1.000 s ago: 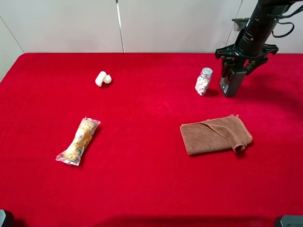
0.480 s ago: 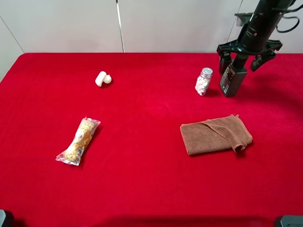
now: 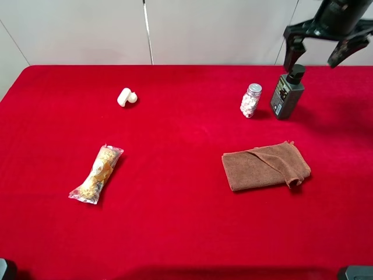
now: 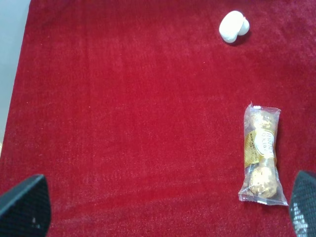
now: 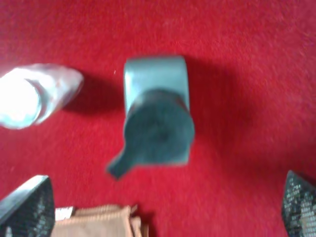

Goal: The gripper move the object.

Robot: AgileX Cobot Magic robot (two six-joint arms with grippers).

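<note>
The dark grey bottle [image 3: 287, 93] with a black cap stands upright on the red table at the far right, next to the clear pill jar [image 3: 250, 100]. My right gripper [image 3: 323, 53] is open and empty, raised above the bottle with its jaws spread wide. The right wrist view looks straight down on the bottle [image 5: 157, 116], with the jaw tips at the two bottom corners. My left gripper [image 4: 158, 210] is open, only its jaw tips showing, over the table's left part. It does not show in the high view.
A folded brown cloth [image 3: 266, 165] lies in front of the bottle. A clear snack packet [image 3: 97, 174] lies at the front left, and shows in the left wrist view [image 4: 261, 154]. A small white object [image 3: 126, 97] lies at the back left.
My right gripper has opened, let go of the bottle and risen above it. The bottle stays upright where it was set down.
</note>
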